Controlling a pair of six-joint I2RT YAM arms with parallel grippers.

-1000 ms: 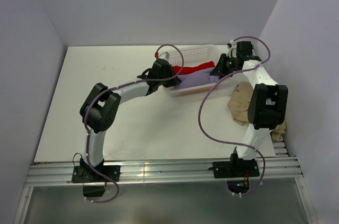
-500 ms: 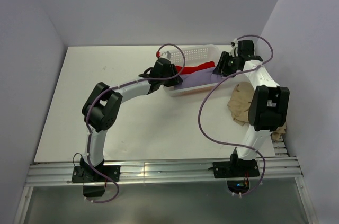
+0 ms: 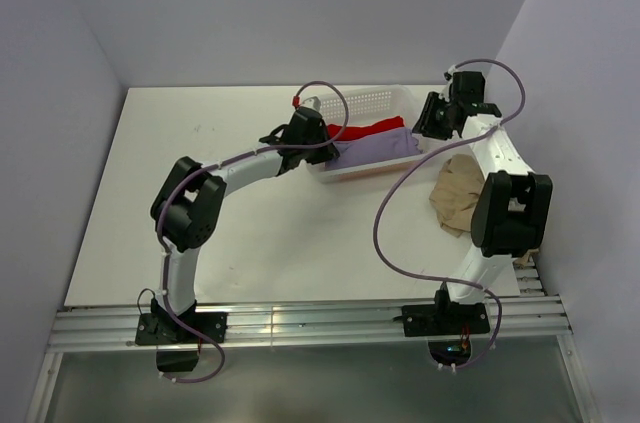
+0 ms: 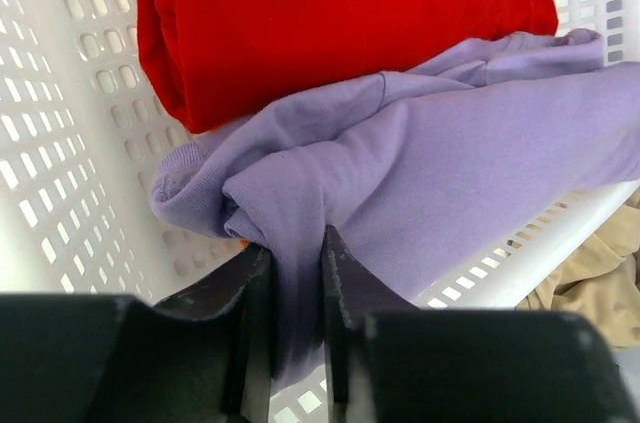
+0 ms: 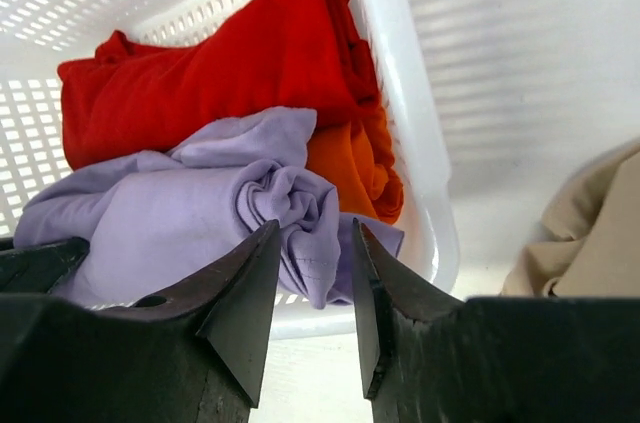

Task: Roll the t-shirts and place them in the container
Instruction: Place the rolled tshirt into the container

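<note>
A lavender t-shirt (image 3: pixel 378 148), bunched into a loose roll, lies in the white mesh basket (image 3: pixel 360 98) over a red t-shirt (image 3: pixel 365 129). My left gripper (image 4: pixel 297 243) is at the basket's left end, shut on a fold of the lavender t-shirt (image 4: pixel 450 163). My right gripper (image 5: pixel 315 233) hangs just above the basket's right end, open, its tips flanking the twisted end of the lavender t-shirt (image 5: pixel 180 213). An orange t-shirt (image 5: pixel 350 163) is tucked under the red t-shirt (image 5: pixel 220 73). On the table to the right lies a crumpled beige t-shirt (image 3: pixel 460 193).
The basket stands at the back middle of the white table (image 3: pixel 200 203), with my right fingers above its right end. Walls close the table in on the left, back and right. The right arm's cable loops over the table.
My right gripper has drawn back to the right, out of the basket. The lavender t-shirt now reaches further toward the basket's right end. My left gripper stays at the left end.
</note>
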